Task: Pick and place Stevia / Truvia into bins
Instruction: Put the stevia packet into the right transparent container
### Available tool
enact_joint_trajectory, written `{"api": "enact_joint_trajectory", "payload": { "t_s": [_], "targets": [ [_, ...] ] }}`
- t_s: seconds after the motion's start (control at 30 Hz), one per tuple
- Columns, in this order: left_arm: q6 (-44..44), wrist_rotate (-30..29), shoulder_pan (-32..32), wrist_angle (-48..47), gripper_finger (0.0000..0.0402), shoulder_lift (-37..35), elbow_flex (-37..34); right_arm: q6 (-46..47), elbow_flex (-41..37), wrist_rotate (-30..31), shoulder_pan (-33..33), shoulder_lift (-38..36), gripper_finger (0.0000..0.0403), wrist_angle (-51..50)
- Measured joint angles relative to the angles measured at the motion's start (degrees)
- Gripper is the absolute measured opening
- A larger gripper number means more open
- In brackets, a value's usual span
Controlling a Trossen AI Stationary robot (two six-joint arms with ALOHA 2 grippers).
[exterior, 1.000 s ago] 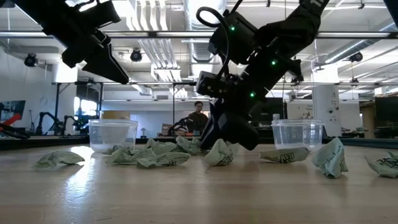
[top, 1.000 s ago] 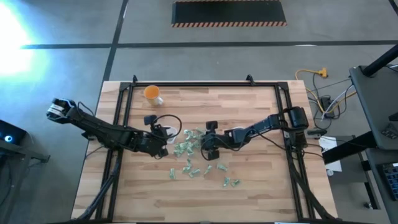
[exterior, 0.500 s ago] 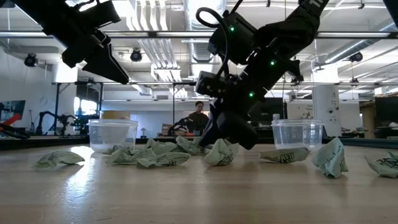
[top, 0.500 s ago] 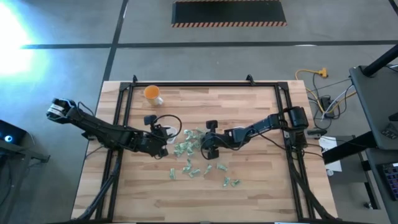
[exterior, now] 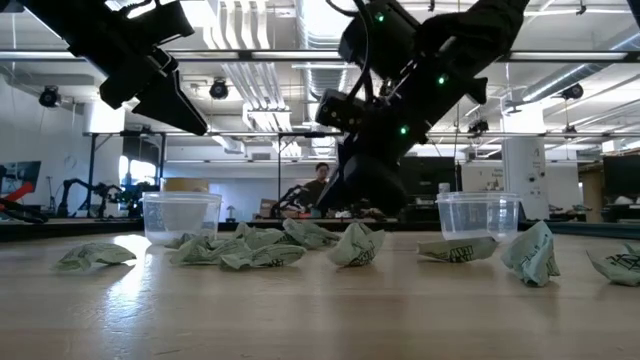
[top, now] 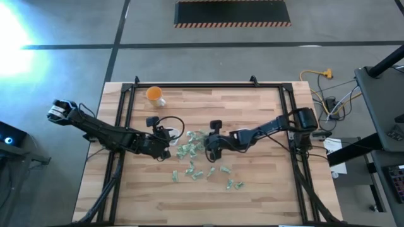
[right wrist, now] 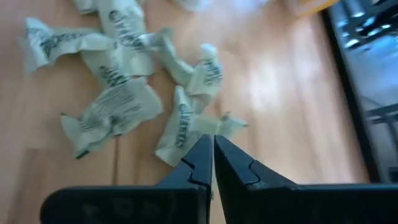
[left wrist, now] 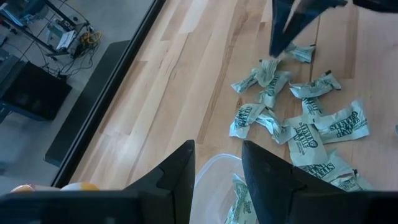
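Several pale green and white Stevia sachets [top: 192, 157] lie scattered on the wooden table's middle; they also show in the low view [exterior: 250, 250]. Two clear bins [exterior: 181, 215] [exterior: 479, 215] stand behind them. My right gripper [right wrist: 210, 146] hangs low over the pile [top: 211, 150], shut, with nothing at its tips. My left gripper [left wrist: 217, 168] hovers open above a bin [left wrist: 214, 186] that holds a sachet, left of the pile [top: 165, 137]. My right gripper holds nothing between its fingertips [right wrist: 200, 149], slanting down from the table's right side. A sachet lies below the tips.
An orange cup [top: 153, 94] stands at the table's far left. Loose sachets lie toward the near edge [top: 233, 185]. Black frame rails [top: 123, 126] run along the table's sides. Bare wood lies near the front edge.
My right gripper has risen a little from the pile. In the low view the sachet that it covered before lies on the table and shows whole below it. My left gripper has kept still.
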Motion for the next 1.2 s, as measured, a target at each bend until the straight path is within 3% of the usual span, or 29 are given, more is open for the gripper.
{"api": "enact_joint_trajectory", "payload": {
  "t_s": [0.23,0.47,0.67,0.97,1.2],
  "targets": [
    [0.0,0.0,0.0,0.0,0.0116,0.0,0.0,-0.4,0.0,2.7,1.7,-2.3,0.0008,-0.1],
    [0.0,0.0,0.0,0.0,0.0116,0.0,0.0,2.2,-0.4,-0.2,-0.1,-1.7,0.0016,-6.4],
    [0.0,0.0,0.0,0.0,0.0116,0.0,0.0,7.1,-0.4,-0.9,-1.2,-3.0,0.0069,-13.4],
    [-0.1,0.0,0.0,0.0,0.0116,0.0,-0.2,10.1,-0.4,-11.9,-3.0,-3.2,0.0165,-13.7],
    [-0.1,0.0,0.0,0.4,0.0116,0.0,-0.7,12.3,-1.1,-11.9,-4.7,-3.2,0.0196,-15.6]
  ]
}}
